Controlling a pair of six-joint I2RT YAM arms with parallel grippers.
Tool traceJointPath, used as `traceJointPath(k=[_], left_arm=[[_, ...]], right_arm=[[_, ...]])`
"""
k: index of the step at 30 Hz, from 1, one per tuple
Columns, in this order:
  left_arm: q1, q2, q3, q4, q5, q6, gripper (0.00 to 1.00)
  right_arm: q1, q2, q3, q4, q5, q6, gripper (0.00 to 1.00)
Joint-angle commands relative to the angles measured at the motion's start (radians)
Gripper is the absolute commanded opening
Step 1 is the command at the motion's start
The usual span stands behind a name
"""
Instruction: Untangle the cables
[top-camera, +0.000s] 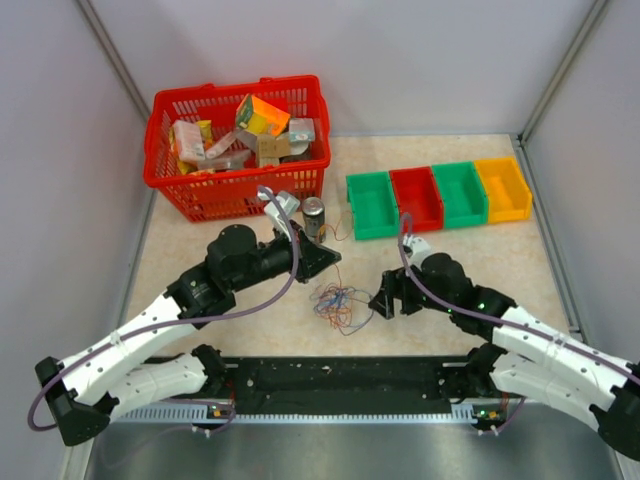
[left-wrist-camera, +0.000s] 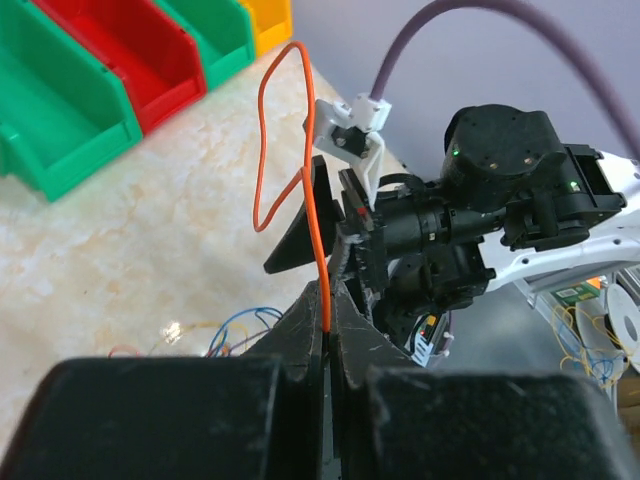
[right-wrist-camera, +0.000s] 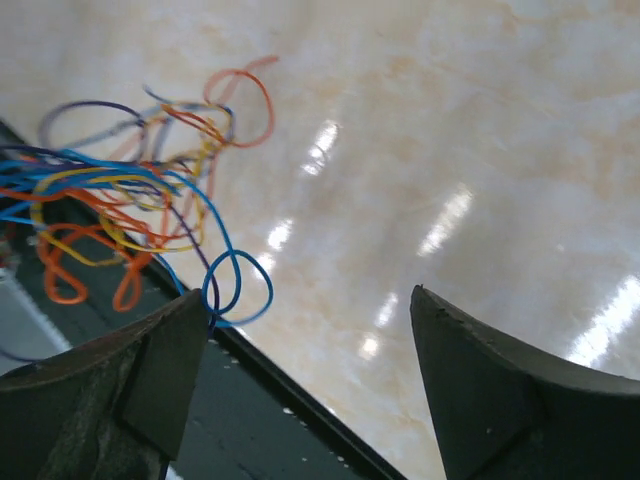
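At the bottom of the top view, the two arm bases sit side by side at the near edge of the table (top-camera: 480, 290), and both arms reach toward the middle of the frame. Between them, just below centre, lies the tangle of cables (top-camera: 338, 303) — thin orange, blue, yellow and purple strands looped over one another on the pale surface. The left gripper (top-camera: 322, 258) sits just above and left of the tangle. The right gripper (top-camera: 386, 300) is just to its right, level with it in the frame.

In the left wrist view, the left gripper's fingers (left-wrist-camera: 300, 340) are pressed together on an orange wire (left-wrist-camera: 260, 150). The wire rises from the pinch at bottom centre, climbs to the top of the frame and bends back down in a long narrow loop. The rest of the tangle shows at lower left of that view, lying on the table.

In the right wrist view, the right gripper's fingers (right-wrist-camera: 150, 370) stand wide apart, with bare tabletop showing between them. The tangle fills the upper left of this frame, and a blue loop (right-wrist-camera: 238, 288) lies just beside the tip of the finger on the left.

Farther up the top view, a small dark can (top-camera: 313, 215) stands just above the left gripper. To the right of it runs a row of four bins (top-camera: 440, 195) — green, red, green, yellow. At upper left is a red basket (top-camera: 240, 190) filled with boxes and packets.
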Motion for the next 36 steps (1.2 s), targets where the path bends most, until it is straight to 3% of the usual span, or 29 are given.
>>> traceJointPath(k=[1,4,6,10,18,20,22,24,28,32,36], left_arm=[[0.003,0.008,0.047,0.088,0.077,0.027,0.00],[0.003,0.012,0.059,0.091,0.092,0.025,0.00],[0.003,0.011,0.064,0.090,0.095,0.027,0.00],[0.003,0.001,0.064,0.088,0.105,0.021,0.00],[0.003,-0.041,0.068,0.035,0.048,0.043,0.00],[0.003,-0.058,0.077,-0.028,-0.030,0.051,0.00],[0.003,-0.080,0.083,-0.112,-0.164,0.050,0.00],[0.003,-0.106,0.079,-0.197,-0.330,0.041,0.00],[0.004,-0.156,-0.004,-0.311,-0.626,-0.056,0.00],[0.009,-0.213,-0.084,-0.366,-0.733,-0.130,0.00],[0.009,-0.297,-0.030,-0.426,-0.849,-0.092,0.00]], right_arm=[[0.016,-0.101,-0.011,0.268,-0.197,0.041,0.84],[0.025,-0.085,-0.045,0.461,-0.268,0.150,0.84],[0.053,-0.051,-0.038,0.498,-0.245,0.171,0.84],[0.128,0.032,0.016,0.422,-0.126,0.130,0.82],[0.136,0.104,0.012,0.197,0.190,0.155,0.57],[0.136,0.066,-0.007,0.160,0.277,0.176,0.39],[0.135,0.018,-0.020,0.112,0.363,0.204,0.15],[0.135,-0.029,-0.028,0.080,0.422,0.217,0.06],[0.137,-0.129,-0.042,0.068,0.448,0.210,0.04],[0.137,-0.189,-0.053,0.049,0.485,0.190,0.00],[0.137,-0.192,-0.050,-0.070,0.633,0.249,0.00]])
